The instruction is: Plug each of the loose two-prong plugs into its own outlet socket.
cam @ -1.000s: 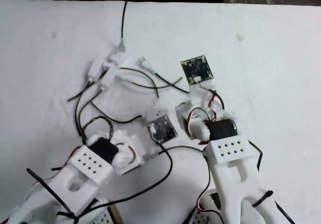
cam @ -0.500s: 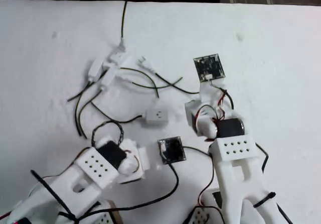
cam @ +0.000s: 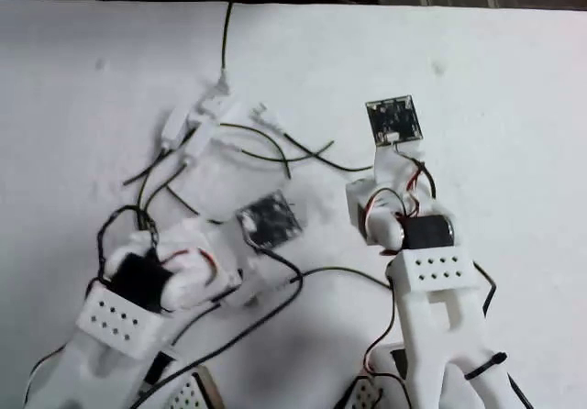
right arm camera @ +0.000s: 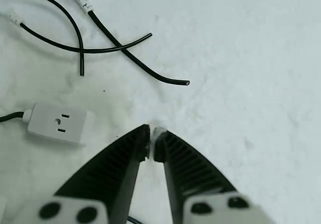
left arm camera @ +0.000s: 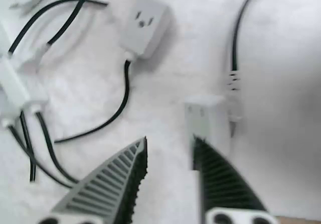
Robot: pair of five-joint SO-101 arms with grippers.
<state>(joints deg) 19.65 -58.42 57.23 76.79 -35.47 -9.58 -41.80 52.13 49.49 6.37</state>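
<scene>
A white outlet socket (left arm camera: 144, 24) on a black cord lies ahead of my left gripper (left arm camera: 169, 141), which is open with nothing between its fingers. A second white block (left arm camera: 207, 125) with a cord rests against one left fingertip (left arm camera: 200, 151). A bunch of white plugs (cam: 195, 123) with black cords, one two-prong plug (cam: 262, 113) among them, lies toward the table's back. My right gripper (right arm camera: 152, 132) is shut just above the bare table; the outlet socket (right arm camera: 57, 122) lies beside it, apart. In the high view both wrist camera boards hide the fingers.
Loose black cord ends (right arm camera: 120, 50) cross on the table beyond my right gripper. The left arm (cam: 138, 285) and the right arm (cam: 426, 271) stand apart at the front. A black cable (cam: 344, 271) runs between them. The white table (cam: 514, 106) is bare at right.
The left arm pulled back, uncovering the socket, then swung left and forward over it again. The right arm shifted a little to the right and away.
</scene>
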